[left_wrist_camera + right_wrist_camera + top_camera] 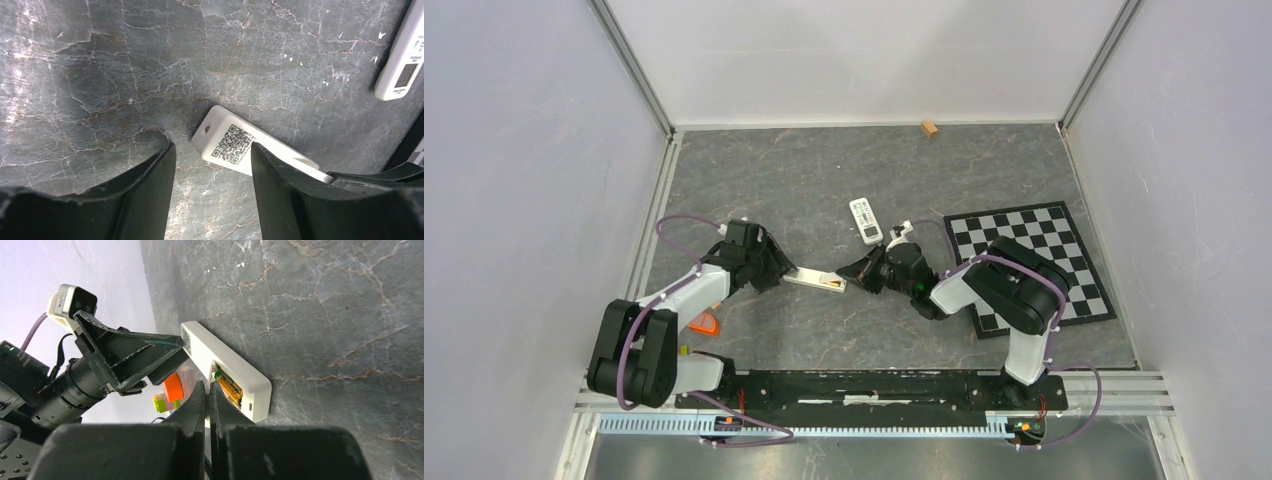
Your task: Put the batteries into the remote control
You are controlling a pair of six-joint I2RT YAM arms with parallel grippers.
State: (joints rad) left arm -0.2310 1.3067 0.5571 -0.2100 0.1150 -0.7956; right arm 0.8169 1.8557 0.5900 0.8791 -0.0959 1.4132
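Observation:
The remote control (814, 279) lies back-up on the table between my two grippers, with a QR label (231, 143) at its left end. Its battery bay is open at the right end, and one brownish-gold battery (229, 386) sits inside it. No other batteries show. My left gripper (212, 150) stands open low over the remote's left end, and its right finger (280, 185) covers part of the white back. My right gripper (207, 390) is shut with the battery cover between its fingers, its tips right beside the open bay.
A shorter white remote with a display window (865, 220) lies just behind, also seen in the left wrist view (402, 55). A checkerboard mat (1034, 258) is at the right, a small wooden block (930, 128) by the back wall, and an orange piece (707, 322) near the left arm.

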